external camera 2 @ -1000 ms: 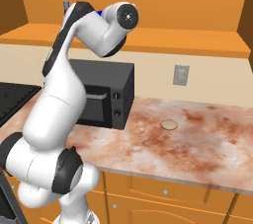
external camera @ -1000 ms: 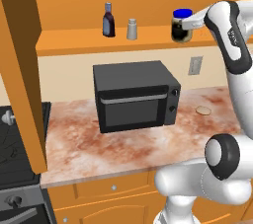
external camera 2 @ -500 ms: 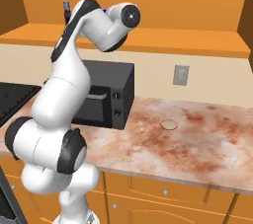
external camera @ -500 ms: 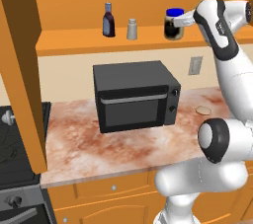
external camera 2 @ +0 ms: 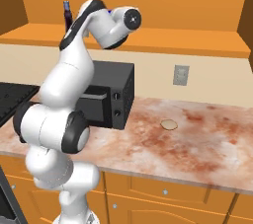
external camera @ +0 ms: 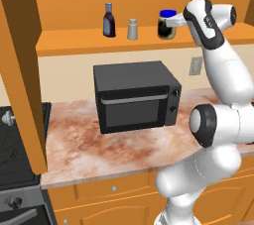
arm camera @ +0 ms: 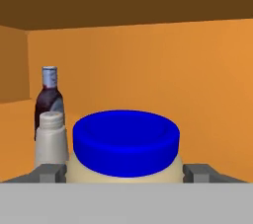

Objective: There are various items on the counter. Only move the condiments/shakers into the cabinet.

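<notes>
On the cabinet shelf point(external camera: 74, 45), left to right, stand the slim dark purple bottle point(external camera: 109, 20), the tiny grey shaker point(external camera: 132, 29) and the squat dark jar point(external camera: 167, 24). All three are upright, long axes vertical, caps up; the jar's blue lid point(arm camera: 126, 141) faces the ceiling. The gripper point(external camera: 170, 21) reaches in from the right, its fingers point(arm camera: 48, 172) spread wide on either side of the jar near its shoulder; actual contact cannot be told. The flat tan disc point(external camera 2: 169, 125) lies on the counter point(external camera 2: 197, 139).
</notes>
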{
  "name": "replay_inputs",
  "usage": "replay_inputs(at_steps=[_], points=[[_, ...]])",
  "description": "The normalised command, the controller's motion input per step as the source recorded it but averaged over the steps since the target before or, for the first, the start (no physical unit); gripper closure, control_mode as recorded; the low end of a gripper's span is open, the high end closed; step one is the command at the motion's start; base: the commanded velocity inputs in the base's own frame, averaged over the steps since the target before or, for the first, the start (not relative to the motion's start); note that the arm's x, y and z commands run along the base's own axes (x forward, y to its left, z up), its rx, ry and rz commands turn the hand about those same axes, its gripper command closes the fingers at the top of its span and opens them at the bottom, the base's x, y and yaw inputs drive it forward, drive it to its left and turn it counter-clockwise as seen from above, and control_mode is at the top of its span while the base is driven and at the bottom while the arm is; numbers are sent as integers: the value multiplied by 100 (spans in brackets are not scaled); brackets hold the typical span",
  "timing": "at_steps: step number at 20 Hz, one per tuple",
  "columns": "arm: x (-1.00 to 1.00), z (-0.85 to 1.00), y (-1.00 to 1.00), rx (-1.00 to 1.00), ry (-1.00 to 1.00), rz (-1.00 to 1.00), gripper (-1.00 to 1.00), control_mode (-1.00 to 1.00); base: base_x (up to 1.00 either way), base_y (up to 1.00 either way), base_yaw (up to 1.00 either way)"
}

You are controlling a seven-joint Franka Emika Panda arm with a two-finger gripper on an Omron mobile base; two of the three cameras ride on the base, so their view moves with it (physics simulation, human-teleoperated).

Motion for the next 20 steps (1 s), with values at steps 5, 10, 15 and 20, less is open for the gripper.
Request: replay_inputs(at_steps=[5, 10, 15, 20], points=[[57, -14, 4, 2, 0, 0, 100, -100, 0, 0, 0], [60, -8, 3, 2, 0, 0, 100, -100, 0, 0, 0], [46, -11, 2, 0, 0, 1, 100, -100, 0, 0, 0], [9, -33, 0, 0, 0, 0, 100, -100, 0, 0, 0]])
